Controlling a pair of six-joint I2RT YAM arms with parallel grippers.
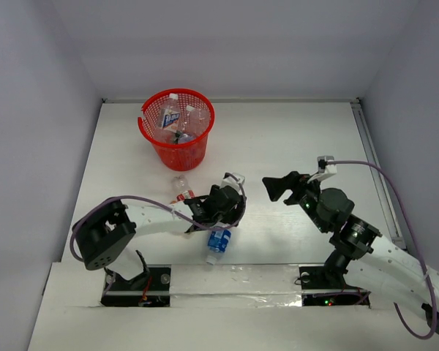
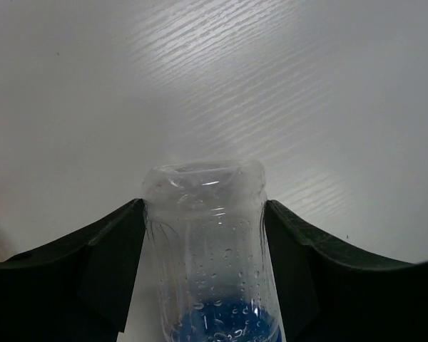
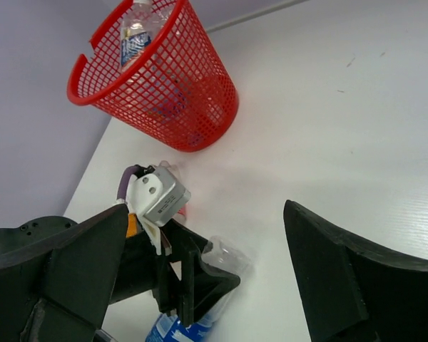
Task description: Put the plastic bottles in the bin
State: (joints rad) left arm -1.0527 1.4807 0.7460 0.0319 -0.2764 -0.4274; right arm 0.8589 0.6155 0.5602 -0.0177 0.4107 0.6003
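Note:
The bin (image 1: 176, 129) is a red mesh basket at the back left, with several clear bottles (image 1: 173, 115) inside. It also shows in the right wrist view (image 3: 164, 85). My left gripper (image 1: 229, 217) is shut on a clear bottle with a blue label (image 1: 219, 241), low over the table. In the left wrist view both fingers (image 2: 110, 256) press the bottle (image 2: 203, 271), its base pointing away. A red-labelled bottle (image 1: 180, 188) lies in front of the bin. My right gripper (image 1: 278, 187) is open and empty, to the right of the left gripper (image 3: 200, 274).
White table with a raised rail along the right edge (image 1: 377, 168) and grey walls on three sides. The two grippers are close together at mid-table. The left arm's cable (image 1: 143, 201) loops over its forearm.

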